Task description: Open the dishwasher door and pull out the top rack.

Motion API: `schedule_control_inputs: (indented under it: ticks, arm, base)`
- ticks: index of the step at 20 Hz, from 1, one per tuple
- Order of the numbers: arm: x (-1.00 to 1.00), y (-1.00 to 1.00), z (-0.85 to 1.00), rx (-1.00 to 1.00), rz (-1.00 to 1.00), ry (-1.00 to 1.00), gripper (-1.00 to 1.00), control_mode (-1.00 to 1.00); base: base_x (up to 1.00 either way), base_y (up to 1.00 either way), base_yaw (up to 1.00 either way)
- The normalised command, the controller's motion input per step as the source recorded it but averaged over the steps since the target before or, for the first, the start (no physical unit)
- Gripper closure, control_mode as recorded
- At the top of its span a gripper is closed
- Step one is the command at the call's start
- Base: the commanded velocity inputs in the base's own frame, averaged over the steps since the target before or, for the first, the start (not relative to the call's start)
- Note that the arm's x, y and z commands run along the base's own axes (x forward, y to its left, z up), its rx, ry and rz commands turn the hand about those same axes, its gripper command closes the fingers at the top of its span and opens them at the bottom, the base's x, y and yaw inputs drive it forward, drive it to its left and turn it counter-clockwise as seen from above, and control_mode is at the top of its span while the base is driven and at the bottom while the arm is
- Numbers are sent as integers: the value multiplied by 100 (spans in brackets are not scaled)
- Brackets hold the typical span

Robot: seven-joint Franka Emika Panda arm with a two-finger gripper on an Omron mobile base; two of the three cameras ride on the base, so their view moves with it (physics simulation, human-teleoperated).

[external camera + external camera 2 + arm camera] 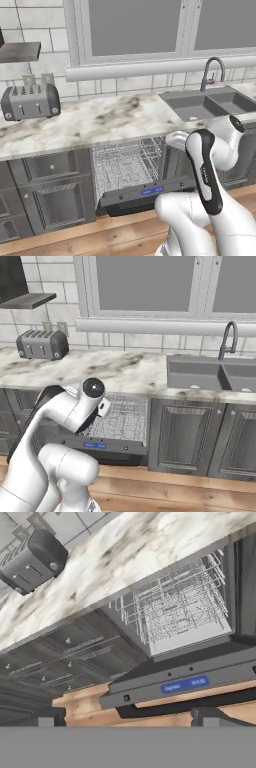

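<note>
On the left of the marble table (100,122) sits a grey toaster (30,101), with grey cabinet doors (50,192) below it. Towards the middle, the dishwasher door (145,192) hangs folded down and open, its top edge strip with blue lights facing the robot, and the top rack (127,162) of pale wire shows inside the opening under the table edge. On the right lie the sink (210,102) and its tap (212,70); the gripper (125,719) hovers just above the door's edge with its jaws spread wide, holding nothing.
</note>
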Motion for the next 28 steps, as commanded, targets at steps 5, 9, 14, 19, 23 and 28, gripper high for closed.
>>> schedule_control_inputs:
  ticks: [5,9,14,19,23,28]
  arm:
    - [0,53,0,-23,0,-6,-100,-100]
    - [2,28,-5,-22,3,-4,-100,-100]
    - [12,18,-2,-22,6,-5,-100,-100]
    - [9,1,-28,-21,10,-3,-100,-100]
    - [23,10,-37,-22,8,-2,-100,-100]
    - [33,26,-22,-21,2,0,-100,-100]
  base:
    - [0,0,0]
    - [0,0,0]
    - [0,0,0]
    - [0,0,0]
    - [0,0,0]
    - [0,0,0]
